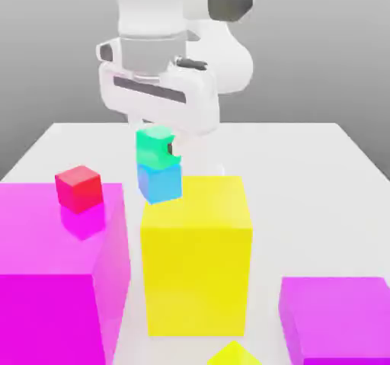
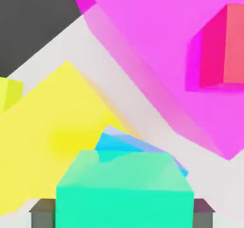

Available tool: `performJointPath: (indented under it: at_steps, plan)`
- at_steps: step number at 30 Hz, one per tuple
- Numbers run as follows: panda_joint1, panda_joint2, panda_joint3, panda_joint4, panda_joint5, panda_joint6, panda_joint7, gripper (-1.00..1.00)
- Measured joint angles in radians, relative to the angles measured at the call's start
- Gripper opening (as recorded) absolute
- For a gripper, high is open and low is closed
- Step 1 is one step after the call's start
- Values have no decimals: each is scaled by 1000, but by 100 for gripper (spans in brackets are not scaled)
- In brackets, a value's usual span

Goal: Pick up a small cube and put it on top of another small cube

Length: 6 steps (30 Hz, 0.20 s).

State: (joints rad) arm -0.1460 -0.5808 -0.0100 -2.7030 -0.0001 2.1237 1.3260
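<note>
Exterior view: the white Panda arm descends from above, its wrist vertical and its broad white hand held level over the scene, pointing straight down. The claw (image 1: 158, 152) pinches the small glossy teal-green cube (image 1: 155, 146); a white finger (image 1: 175, 152) shows against the side of the cube toward the exterior view's right. The teal-green cube sits directly above the small light-blue cube (image 1: 161, 182), their faces touching or very nearly so; which of the two cannot be told. The light-blue cube stands on the edge of the top of the large yellow block (image 1: 196, 260) that lies near the exterior view's centre. A small red cube (image 1: 78, 187) rests on top of the large magenta block (image 1: 57, 272) at the exterior view's left, well apart from the stacked pair. A second, lower magenta block (image 1: 339, 318) lies at the exterior view's right, and the tip of another yellow object (image 1: 234, 354) shows at the lower edge.

Hand view: the teal-green cube (image 2: 125, 193) lies nearest the camera, flanked by two dark finger pads (image 2: 42, 213); the light-blue cube (image 2: 128, 144) shows just beyond it, on the edge of the yellow block's top. The magenta block (image 2: 152, 41) carries the red cube (image 2: 221, 46).
</note>
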Motion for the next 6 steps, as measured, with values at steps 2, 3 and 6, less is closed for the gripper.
performJointPath:
  at_steps: [2, 3, 6]
  plan:
    - [-1, 3, 1, -7, -3, 10, 1, 100]
    - [-2, -2, 1, 3, -4, -7, 2, 100]
    - [-2, -37, 2, 75, -5, -114, 2, 100]
